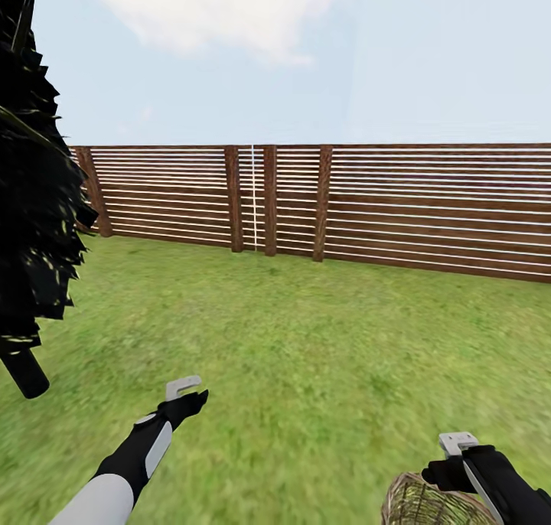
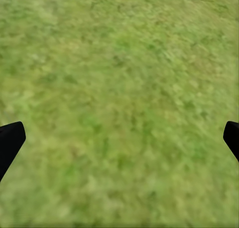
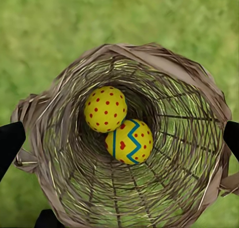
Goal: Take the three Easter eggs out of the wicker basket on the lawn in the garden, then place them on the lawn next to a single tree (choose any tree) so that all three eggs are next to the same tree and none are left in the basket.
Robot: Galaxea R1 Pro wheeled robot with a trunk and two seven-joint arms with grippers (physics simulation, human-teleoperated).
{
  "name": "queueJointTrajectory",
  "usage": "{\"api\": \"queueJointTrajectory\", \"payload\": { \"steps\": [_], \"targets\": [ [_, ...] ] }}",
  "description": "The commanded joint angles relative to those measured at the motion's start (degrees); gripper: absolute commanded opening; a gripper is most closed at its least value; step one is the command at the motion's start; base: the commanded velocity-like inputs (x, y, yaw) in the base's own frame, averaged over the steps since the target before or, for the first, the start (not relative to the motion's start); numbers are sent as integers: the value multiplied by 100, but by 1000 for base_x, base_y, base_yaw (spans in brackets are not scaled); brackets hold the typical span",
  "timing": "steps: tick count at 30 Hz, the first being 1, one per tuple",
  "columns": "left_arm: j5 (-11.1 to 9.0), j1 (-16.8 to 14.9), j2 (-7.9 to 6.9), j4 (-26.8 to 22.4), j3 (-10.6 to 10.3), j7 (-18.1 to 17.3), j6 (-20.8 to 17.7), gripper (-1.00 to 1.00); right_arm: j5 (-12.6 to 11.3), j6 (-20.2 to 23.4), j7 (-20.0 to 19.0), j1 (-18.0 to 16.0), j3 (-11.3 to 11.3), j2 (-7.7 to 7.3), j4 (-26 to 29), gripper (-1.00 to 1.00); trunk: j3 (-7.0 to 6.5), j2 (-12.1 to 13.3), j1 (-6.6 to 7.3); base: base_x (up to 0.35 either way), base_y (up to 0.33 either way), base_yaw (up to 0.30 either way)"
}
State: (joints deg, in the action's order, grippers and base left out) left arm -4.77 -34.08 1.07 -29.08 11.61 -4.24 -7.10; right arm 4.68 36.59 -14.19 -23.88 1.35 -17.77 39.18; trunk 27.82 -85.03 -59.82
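The wicker basket (image 1: pixel 425 503) stands on the lawn (image 1: pixel 306 357) at the lower right of the head view, right under my right gripper (image 1: pixel 458 454). Looking straight down into the basket (image 3: pixel 194 138) in the right wrist view, I see two Easter eggs side by side on its bottom: a red-dotted one (image 3: pixel 105 109) and a zigzag-banded one (image 3: pixel 129 141). My right gripper (image 3: pixel 119 138) is open, its fingertips (image 3: pixel 10 143) flanking the rim. My left gripper (image 1: pixel 187 393) hangs open over bare grass (image 2: pixel 119 88). The tree (image 1: pixel 30 203) stands at the far left with its dark crown and trunk (image 1: pixel 24 373).
A brown slatted wooden fence (image 1: pixel 321 203) runs across the back of the garden. Open grass stretches between the tree, the fence and the basket.
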Motion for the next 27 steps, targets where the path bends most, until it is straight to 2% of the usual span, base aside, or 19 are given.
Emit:
{"api": "queueJointTrajectory", "payload": {
  "steps": [1, 27],
  "targets": [
    [-50, -2, 7, -11, 43, -39, -47, 100, 50, 24, -42, -3, 14, 1, 9, 100, 25, -45, -22, 0, 0, 0],
    [-33, -2, 21, -10, 43, -33, -49, 100, 50, 24, -40, -3, 23, -7, 10, 100, 492, -1088, -594, 0, 0, 0]
  ]
}}
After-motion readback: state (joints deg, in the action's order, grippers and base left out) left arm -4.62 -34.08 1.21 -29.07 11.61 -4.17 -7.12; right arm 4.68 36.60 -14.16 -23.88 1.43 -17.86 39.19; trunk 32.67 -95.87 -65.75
